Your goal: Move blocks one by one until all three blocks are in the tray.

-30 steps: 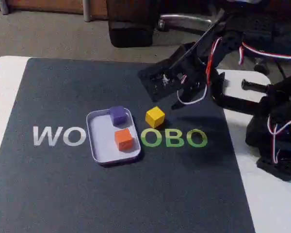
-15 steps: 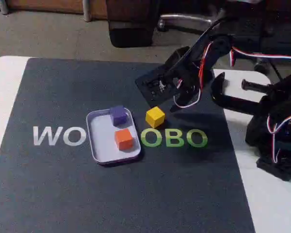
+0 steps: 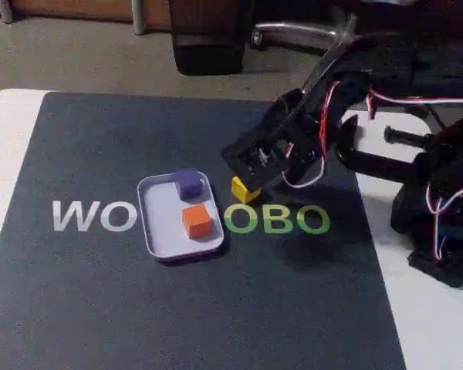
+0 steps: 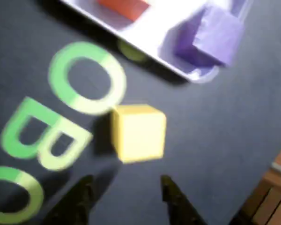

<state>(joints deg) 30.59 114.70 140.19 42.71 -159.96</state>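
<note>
In the wrist view the gripper (image 4: 126, 194) has its two dark fingers (image 4: 77, 199) spread apart with nothing between them, their tips just short of the yellow block (image 4: 139, 132). That block sits on the dark mat (image 3: 216, 308) just right of the tray (image 3: 158, 235) in the fixed view (the arm half hides it there). Inside the tray, the purple block (image 3: 188, 183) sits at the far end and the orange block (image 3: 197, 220) nearer the front. Green letters (image 3: 278, 220) run right of the tray.

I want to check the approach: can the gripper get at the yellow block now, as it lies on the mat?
Probably yes. In the wrist view the gripper is open just short of the yellow block, nothing between them; the tray lies beyond.
</note>
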